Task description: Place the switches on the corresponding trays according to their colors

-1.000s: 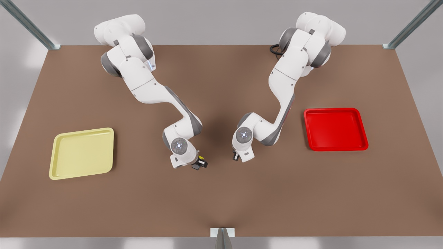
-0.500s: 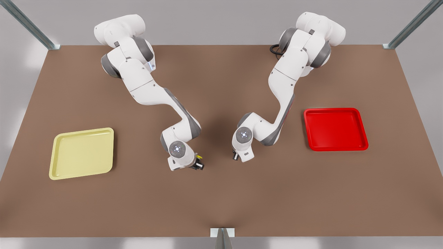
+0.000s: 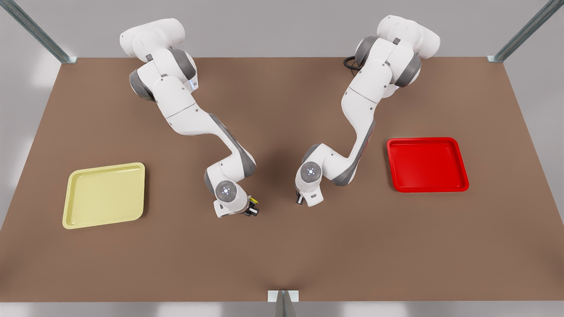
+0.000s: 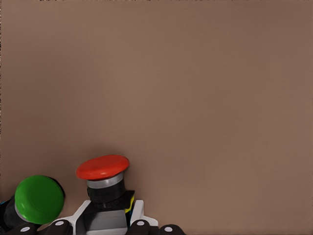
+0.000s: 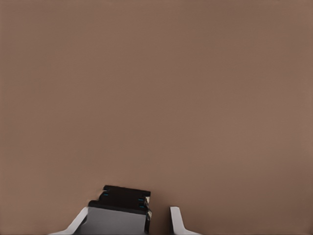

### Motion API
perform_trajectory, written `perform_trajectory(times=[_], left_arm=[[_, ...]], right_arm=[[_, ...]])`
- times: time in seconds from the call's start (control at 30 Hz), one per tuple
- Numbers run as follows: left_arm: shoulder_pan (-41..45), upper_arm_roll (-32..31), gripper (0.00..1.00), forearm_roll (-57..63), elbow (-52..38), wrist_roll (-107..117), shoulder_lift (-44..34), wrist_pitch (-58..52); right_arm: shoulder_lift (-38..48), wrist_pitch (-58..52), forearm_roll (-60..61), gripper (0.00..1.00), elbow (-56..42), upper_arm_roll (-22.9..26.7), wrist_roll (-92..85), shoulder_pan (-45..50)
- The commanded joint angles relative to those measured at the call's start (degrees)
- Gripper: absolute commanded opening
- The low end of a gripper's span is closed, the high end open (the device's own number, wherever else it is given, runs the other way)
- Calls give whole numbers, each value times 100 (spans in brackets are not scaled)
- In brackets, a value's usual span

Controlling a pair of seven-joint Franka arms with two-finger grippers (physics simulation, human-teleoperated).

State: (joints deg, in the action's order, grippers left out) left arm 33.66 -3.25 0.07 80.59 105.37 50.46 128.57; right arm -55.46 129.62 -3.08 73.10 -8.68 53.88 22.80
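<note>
The red switch (image 4: 103, 167) stands on the brown table with my left gripper (image 4: 110, 218) shut on its grey body. The green switch (image 4: 39, 199) stands close beside it. In the front view this left gripper (image 3: 301, 199) is on the front view's right arm, low over the table's middle. My right gripper (image 3: 252, 208), on the front view's left arm, is open around the yellow switch (image 3: 253, 203). That switch's dark body (image 5: 120, 203) shows between the white fingers, cap hidden. The pale yellow tray (image 3: 105, 193) lies at the front view's left and the red tray (image 3: 426, 165) at its right; I see nothing in either.
The brown table (image 3: 282, 255) has open room along the near edge and between the arms and each tray. A metal bracket (image 3: 283, 296) sits at the near edge's middle. Frame posts (image 3: 37, 33) rise at the far corners.
My right gripper has moved a little toward the front view's left, its fingers open around the yellow switch. The left arm has stayed still.
</note>
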Motion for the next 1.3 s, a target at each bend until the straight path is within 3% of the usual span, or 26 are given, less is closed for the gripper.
perform_trajectory(times=[0.0, 0.27, 0.47, 0.67, 0.83, 1.03, 1.27], left_arm=[[0, 0, 52, 20, 0, 1, -1, 2], [-17, 35, 52, 28, -9, -78, -177, -157], [-88, 299, 52, 28, 18, -816, -660, -956], [-88, 896, 52, 37, 2152, -2143, -2022, -394], [-97, 1564, 52, 46, 3173, -3470, -2681, -227], [-70, 2839, 52, 28, 4034, -5887, -3156, -227], [-62, 3551, 52, 187, 4728, -6846, -3297, -122]], right_arm=[[0, 2, 0, 63, -6, -2, 0, -4], [0, -7, 0, 54, -15, -2, 26, 5], [0, -7, 0, 51, -6, -2, 18, -4], [0, -15, 0, 49, -15, 16, 9, -4], [272, -7, -132, 49, 99, 16, -79, -153], [1459, 64, -720, 49, 1865, -54, -1116, -979], [2795, 248, -782, 49, 3667, -55, -3339, -2315]])
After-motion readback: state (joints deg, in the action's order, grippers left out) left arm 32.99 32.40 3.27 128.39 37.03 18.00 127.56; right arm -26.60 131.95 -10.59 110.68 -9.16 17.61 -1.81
